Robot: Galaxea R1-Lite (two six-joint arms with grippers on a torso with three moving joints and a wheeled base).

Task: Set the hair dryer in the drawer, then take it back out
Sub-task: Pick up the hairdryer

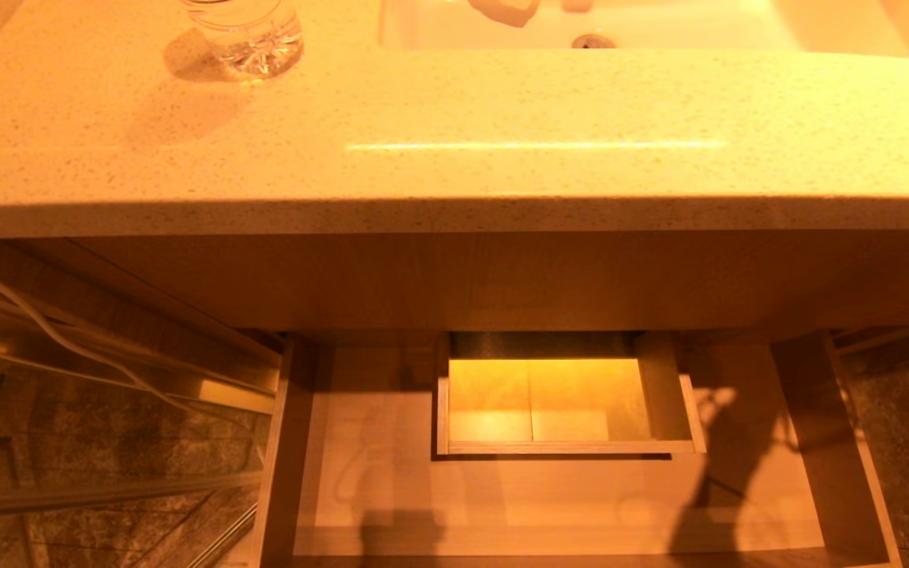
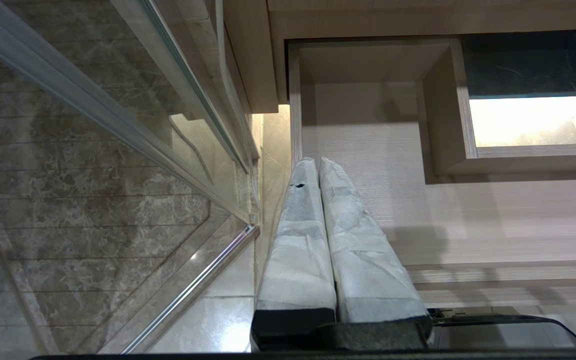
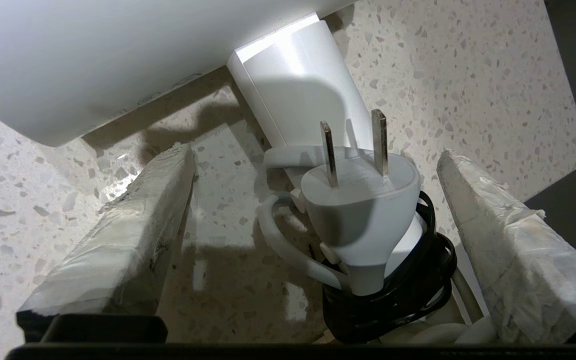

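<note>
Drawer [image 1: 391,489] pulled out below speckled surface [image 1: 454,142]. Hair dryer [image 3: 288,95] lies on surface, plug [image 3: 363,200] between spread fingers of right claw [image 3: 313,175]. Left claw [image 2: 318,167] pressed together, beside drawer.

The right gripper [image 3: 313,170] stands wide open over the speckled countertop [image 3: 468,75], its padded fingers [image 3: 118,235] flanking the white hair dryer [image 3: 293,90] and plug [image 3: 363,200] at frame centre.

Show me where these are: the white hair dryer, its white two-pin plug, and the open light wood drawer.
white hair dryer [image 3: 93,60], right wrist view, on its body.
white two-pin plug [image 3: 363,200], right wrist view, on its face.
open light wood drawer [image 1: 502,489], head view, on its bare floor.
</note>
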